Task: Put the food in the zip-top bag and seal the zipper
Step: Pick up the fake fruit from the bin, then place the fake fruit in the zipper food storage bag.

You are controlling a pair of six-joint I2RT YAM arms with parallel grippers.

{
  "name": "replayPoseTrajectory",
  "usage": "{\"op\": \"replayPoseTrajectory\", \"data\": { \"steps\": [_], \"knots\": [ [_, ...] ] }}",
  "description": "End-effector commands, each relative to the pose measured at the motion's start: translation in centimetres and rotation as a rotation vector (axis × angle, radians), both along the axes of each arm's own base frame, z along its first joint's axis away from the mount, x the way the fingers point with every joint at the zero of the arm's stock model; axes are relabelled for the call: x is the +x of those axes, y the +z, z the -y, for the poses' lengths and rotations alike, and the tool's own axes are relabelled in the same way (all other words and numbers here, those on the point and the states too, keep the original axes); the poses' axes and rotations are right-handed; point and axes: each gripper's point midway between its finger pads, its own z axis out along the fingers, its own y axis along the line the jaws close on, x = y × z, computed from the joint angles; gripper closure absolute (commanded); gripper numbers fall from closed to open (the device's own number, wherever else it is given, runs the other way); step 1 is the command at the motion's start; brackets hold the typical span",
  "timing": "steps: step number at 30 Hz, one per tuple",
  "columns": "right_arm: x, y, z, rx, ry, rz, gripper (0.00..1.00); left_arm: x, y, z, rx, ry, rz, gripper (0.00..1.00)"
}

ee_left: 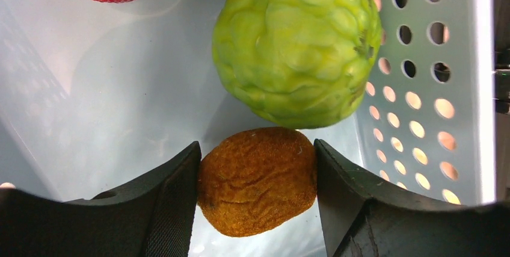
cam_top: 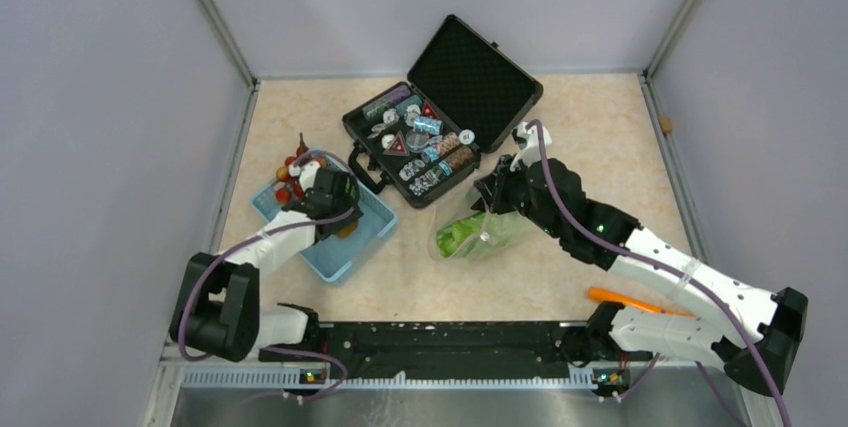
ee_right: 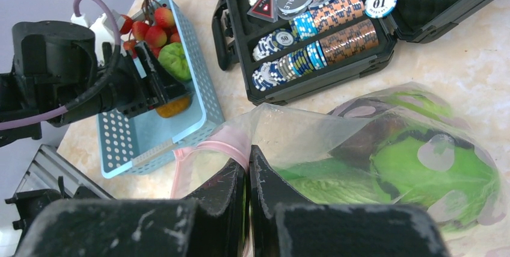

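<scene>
Left gripper (ee_left: 257, 148) clamped on kiwi (ee_left: 257, 182) inside basket (ee_left: 421, 58); grip sits off-centre, so it may slip on lifting; right gripper (ee_right: 248, 164) pinching zip-top bag (ee_right: 282, 127) rim.

The open black case (cam_top: 476, 70) is holding poker chips (cam_top: 455, 157); a light blue basket (cam_top: 345, 262) is sitting just left of it, and an orange object (cam_top: 640, 301) is lying well to its right.

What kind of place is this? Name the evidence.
Likely a robot lab cell: plain grey walls around a beige tabletop, toy produce in a light blue perforated plastic basket, two bolted-down white-and-black arms.
</scene>
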Motion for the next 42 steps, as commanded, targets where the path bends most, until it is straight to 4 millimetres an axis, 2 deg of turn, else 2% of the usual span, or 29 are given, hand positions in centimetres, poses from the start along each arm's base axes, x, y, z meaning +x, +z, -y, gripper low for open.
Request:
{"op": "replayPoseTrajectory", "data": {
  "steps": [1, 5, 11, 13, 15, 17, 20, 27, 37, 42],
  "knots": [
    [0.3, 2.4, -0.5, 0.077, -0.001, 0.048, 0.97, 0.1, 1.8, 0.3, -0.033, -0.016, 0.068, 0.63],
    [0.2, 2.2, -0.6, 0.079, 0.0, 0.044, 0.97, 0.1, 3.9, 0.6, -0.039, -0.074, 0.141, 0.63],
    [0.2, 2.4, -0.6, 0.085, 0.003, 0.047, 0.97, 0.3, 8.5, 1.7, -0.104, -0.153, 0.331, 0.66],
    [0.2, 2.5, -0.6, 0.088, 0.004, 0.048, 0.97, 0.2, 10.1, 2.9, -0.152, -0.207, 0.381, 0.65],
    [0.1, 2.5, -0.7, 0.088, 0.006, 0.047, 0.97, 0.0, 12.2, 5.0, -0.21, -0.337, 0.453, 0.64],
    [0.2, 2.3, -0.8, 0.09, 0.008, 0.045, 0.97, -0.8, 14.4, 7.4, -0.291, -0.48, 0.512, 0.63],
    [0.2, 2.3, -1.1, 0.1, 0.017, 0.043, 0.97, -2.1, 17.5, 10.0, -0.389, -0.637, 0.605, 0.62],
    [0.2, 2.2, -1.6, 0.106, 0.031, 0.037, 0.97, -4.9, 22.5, 12.8, -0.495, -0.873, 0.734, 0.62],
    [0.3, 1.9, -2.0, 0.107, 0.033, 0.029, 0.96, -9.5, 26.3, 15.8, -0.666, -1.162, 0.845, 0.62],
    [0.3, 1.8, -2.2, 0.109, 0.039, 0.023, 0.96, -11.6, 26.9, 17.2, -0.702, -1.294, 0.851, 0.62]
  ]
}}
